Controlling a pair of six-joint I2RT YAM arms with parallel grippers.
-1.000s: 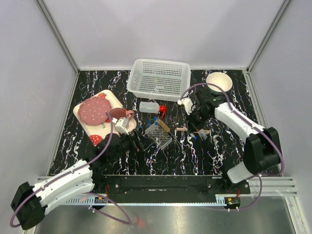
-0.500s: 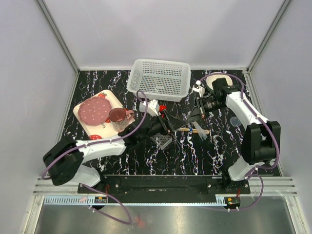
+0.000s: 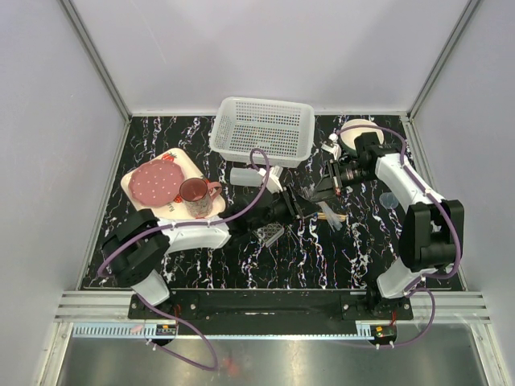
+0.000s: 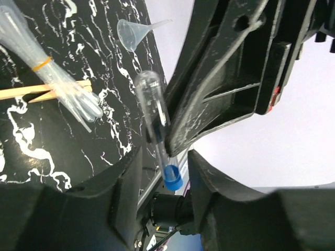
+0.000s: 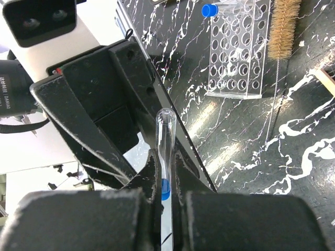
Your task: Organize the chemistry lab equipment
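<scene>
Passing a blue-capped test tube (image 4: 152,104), in air right of the table (image 3: 265,265) middle, from right gripper (image 5: 166,175), clamped on it, to left gripper (image 4: 166,170), half open around its cap end. Next, probably: close left firmly, only then loosen right.

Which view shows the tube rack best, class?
Right wrist: the rack is large and sharp, its holes distinct. The top view shows it small and dim beside the left arm. The left wrist view misses it.
</scene>
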